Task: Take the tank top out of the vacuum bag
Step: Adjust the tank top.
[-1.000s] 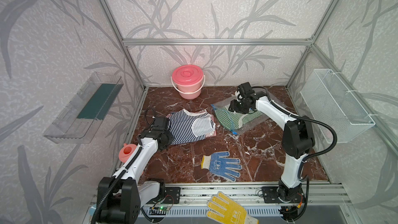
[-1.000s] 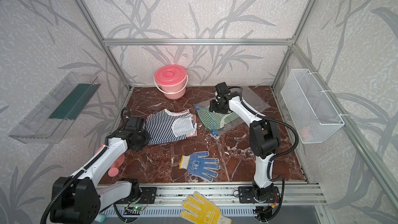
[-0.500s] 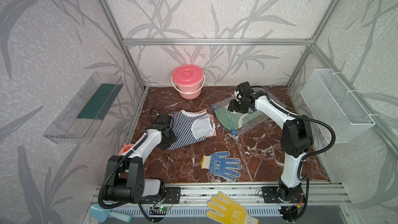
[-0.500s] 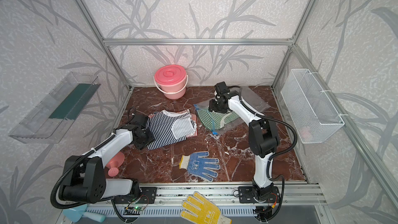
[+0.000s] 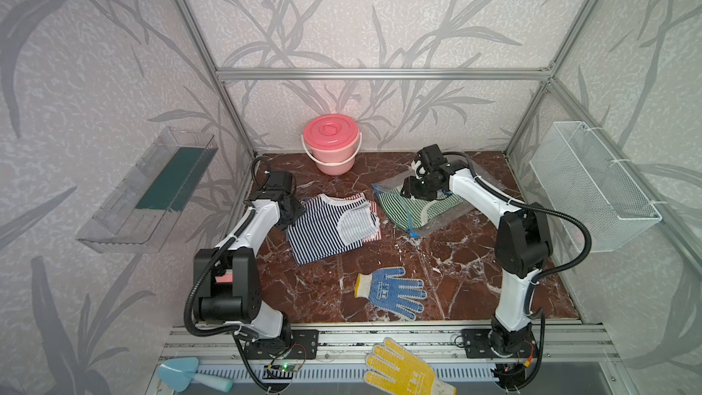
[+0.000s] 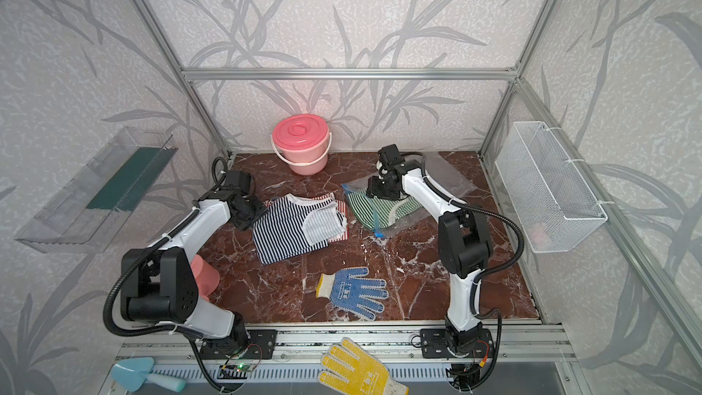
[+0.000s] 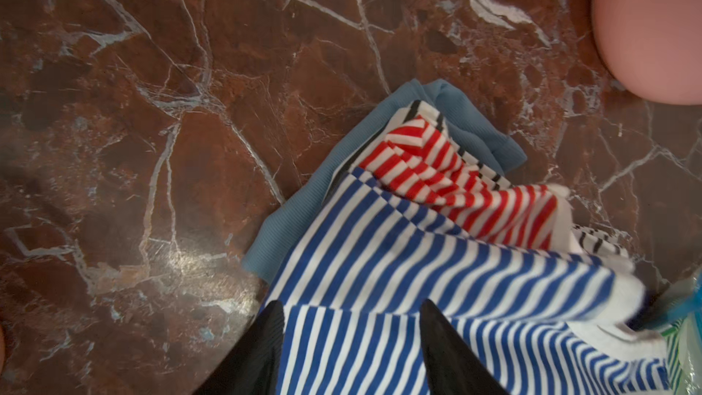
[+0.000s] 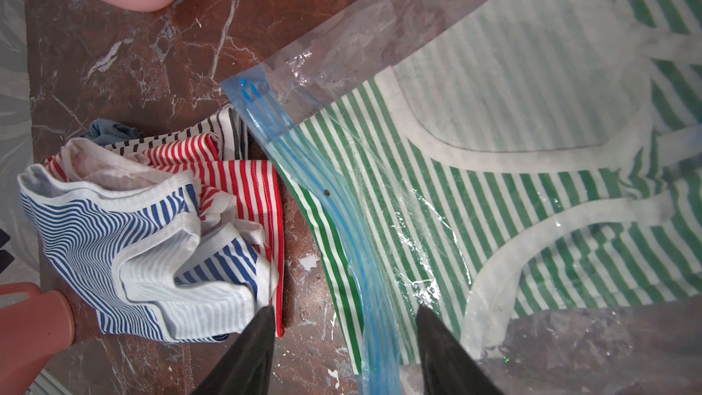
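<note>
The clear vacuum bag (image 5: 490, 192) (image 6: 454, 180) (image 8: 380, 32) lies at the back right of the table, its blue zip strip (image 8: 342, 229) facing the middle. Inside it is a green-striped tank top (image 5: 418, 210) (image 8: 532, 184), whose hem pokes out past the strip. My right gripper (image 5: 412, 189) (image 8: 344, 309) hovers open over that zip edge, holding nothing. A blue-striped tank top (image 5: 328, 227) (image 7: 418, 260) rests outside the bag on a red-striped one (image 7: 456, 184). My left gripper (image 5: 294, 208) (image 7: 353, 303) stands open over its left edge.
A pink lidded bucket (image 5: 331, 144) stands at the back. A blue glove (image 5: 393, 292) lies front centre, a yellow glove (image 5: 406, 372) on the front rail. A pink cup (image 6: 203, 277) sits behind the left arm. A wire basket (image 5: 592, 188) hangs on the right wall.
My left gripper has opened and let go of the blue-striped top, and the left arm has shifted a little toward the back. The right arm has hardly moved.
</note>
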### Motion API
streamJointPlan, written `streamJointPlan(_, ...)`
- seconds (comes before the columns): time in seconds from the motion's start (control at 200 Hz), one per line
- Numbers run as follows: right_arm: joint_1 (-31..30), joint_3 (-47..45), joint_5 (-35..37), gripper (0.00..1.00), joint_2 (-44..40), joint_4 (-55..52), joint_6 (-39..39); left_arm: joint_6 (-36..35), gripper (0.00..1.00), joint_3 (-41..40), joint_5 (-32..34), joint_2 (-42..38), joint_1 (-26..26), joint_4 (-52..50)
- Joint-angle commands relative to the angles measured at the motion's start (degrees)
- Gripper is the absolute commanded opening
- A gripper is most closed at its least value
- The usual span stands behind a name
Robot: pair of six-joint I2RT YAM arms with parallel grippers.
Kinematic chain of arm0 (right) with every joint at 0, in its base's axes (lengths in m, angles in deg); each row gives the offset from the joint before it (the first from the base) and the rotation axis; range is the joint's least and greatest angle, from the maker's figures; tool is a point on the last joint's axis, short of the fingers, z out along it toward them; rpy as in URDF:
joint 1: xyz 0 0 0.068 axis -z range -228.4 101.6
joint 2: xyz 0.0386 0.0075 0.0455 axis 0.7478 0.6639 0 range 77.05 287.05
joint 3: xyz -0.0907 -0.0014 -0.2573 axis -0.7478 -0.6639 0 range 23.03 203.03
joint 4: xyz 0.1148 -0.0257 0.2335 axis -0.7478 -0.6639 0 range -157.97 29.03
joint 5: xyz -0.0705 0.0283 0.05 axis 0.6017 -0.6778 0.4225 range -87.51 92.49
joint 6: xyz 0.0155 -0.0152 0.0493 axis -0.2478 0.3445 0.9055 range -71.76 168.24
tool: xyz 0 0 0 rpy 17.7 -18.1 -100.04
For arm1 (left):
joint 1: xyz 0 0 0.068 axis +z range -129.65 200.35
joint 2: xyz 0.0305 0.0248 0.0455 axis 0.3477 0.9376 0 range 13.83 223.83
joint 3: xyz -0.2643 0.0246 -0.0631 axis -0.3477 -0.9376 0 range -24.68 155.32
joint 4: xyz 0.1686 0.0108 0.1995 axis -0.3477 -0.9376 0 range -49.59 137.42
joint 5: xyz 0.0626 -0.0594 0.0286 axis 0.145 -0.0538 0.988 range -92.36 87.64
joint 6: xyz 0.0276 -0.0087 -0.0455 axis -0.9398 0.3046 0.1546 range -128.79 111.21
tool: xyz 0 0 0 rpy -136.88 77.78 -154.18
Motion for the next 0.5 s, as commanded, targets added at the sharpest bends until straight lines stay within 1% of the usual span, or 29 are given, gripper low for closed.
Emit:
streamJointPlan(0.0, -0.2, 1.4, -0.9, 0.59, 1.0, -1.4, -0.9, 1.3, 0.59, 1.7, -1.8, 0.5, 0.9, 2.0)
streamJointPlan(0.18, -0.2, 0.4, -1.1, 0.59, 0.6, -1.0, -0.7, 2.3, 0.58, 1.5, -4.7, 3.4, 4.1, 4.9)
streamJointPlan(0.325, -0.2, 0.3, -1.0, 0.58, 0.7, -1.2, -0.6, 2.7, 0.54, 1.6, -5.6, 5.5, 4.7, 7.3)
streamJointPlan(0.435, -0.2, 0.1, -1.3, 0.57, 0.6, -1.0, -0.4, 2.9, 0.48, 2.0, -6.1, 7.6, 4.8, 8.3)
streamJointPlan(0.495, -0.2, 0.1, -1.3, 0.56, 0.6, -1.0, -0.4, 3.2, 0.39, 2.1, -6.8, 8.3, 4.7, 8.7)
